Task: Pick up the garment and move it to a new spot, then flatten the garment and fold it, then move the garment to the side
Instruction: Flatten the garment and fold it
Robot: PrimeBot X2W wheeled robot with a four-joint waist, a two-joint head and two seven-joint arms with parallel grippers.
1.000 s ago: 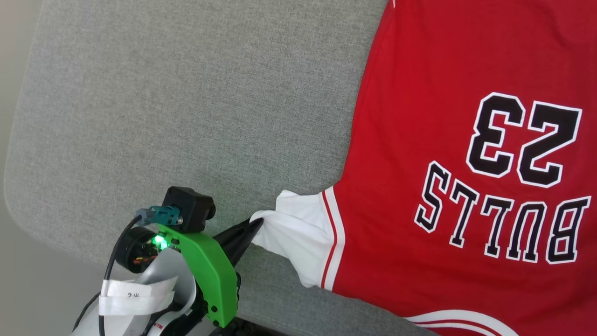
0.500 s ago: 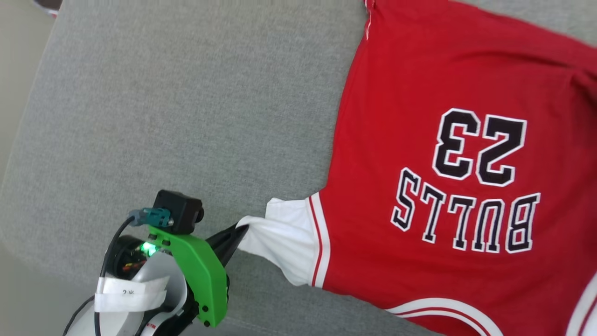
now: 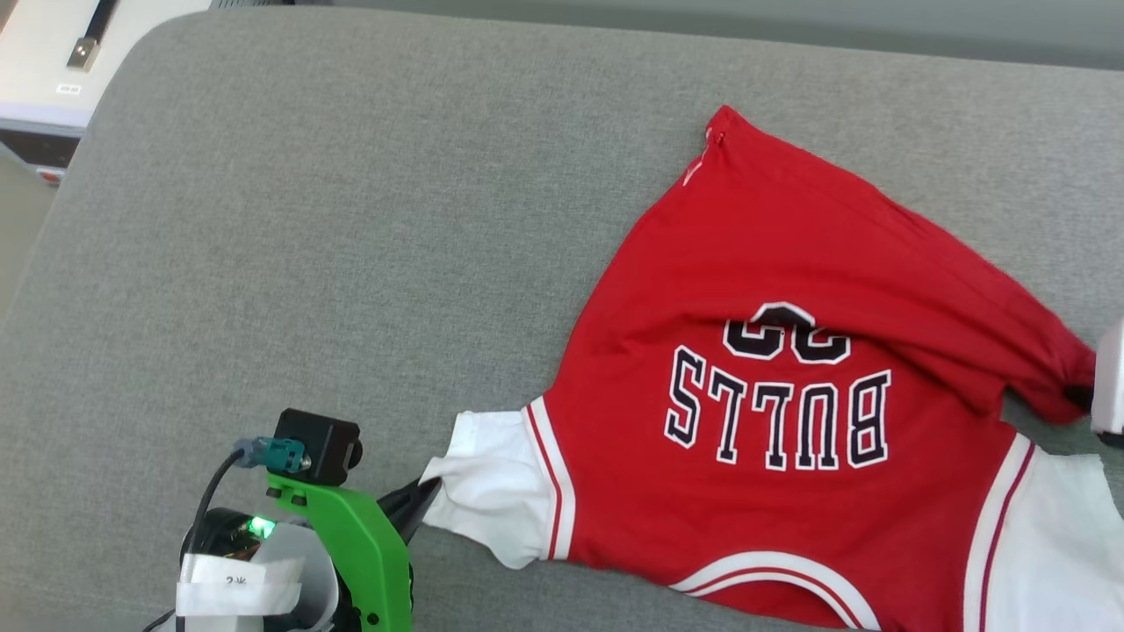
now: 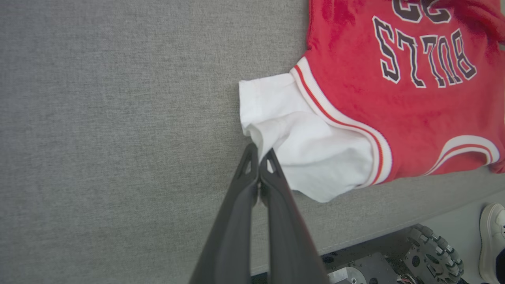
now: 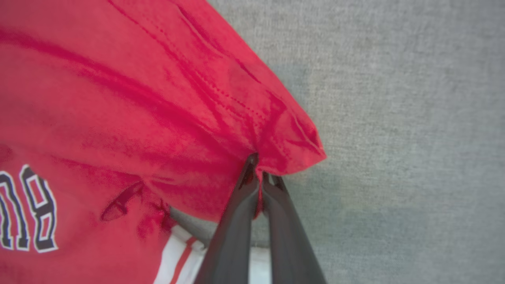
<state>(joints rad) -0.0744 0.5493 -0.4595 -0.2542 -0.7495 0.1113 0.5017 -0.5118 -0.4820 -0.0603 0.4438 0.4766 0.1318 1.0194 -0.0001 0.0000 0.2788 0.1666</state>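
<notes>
The garment (image 3: 773, 263), a red T-shirt with white sleeves and black "BULLS" lettering, lies on the grey cushion (image 3: 351, 219), its collar toward me. My left gripper (image 3: 428, 490) is shut on the edge of the left white sleeve (image 4: 300, 138), fingertips pinched together (image 4: 258, 157). At the right edge of the head view my right gripper (image 3: 1082, 397) is shut on a red hem corner (image 5: 292, 146). That corner is drawn over the shirt's body, so a fold of red cloth hides most of the number. The other white sleeve (image 3: 1054, 544) lies at the lower right.
The grey cushion's front edge (image 4: 355, 236) runs just behind my left fingers. Below it are the robot's wheeled base (image 4: 430, 252) and a person's white shoe (image 4: 491, 232). A white shelf (image 3: 53, 53) stands beyond the cushion's far left corner.
The head camera has tilted, showing more of the cushion. The right hem corner has been pulled toward me over the shirt, covering the number 23. The left gripper keeps hold of the sleeve.
</notes>
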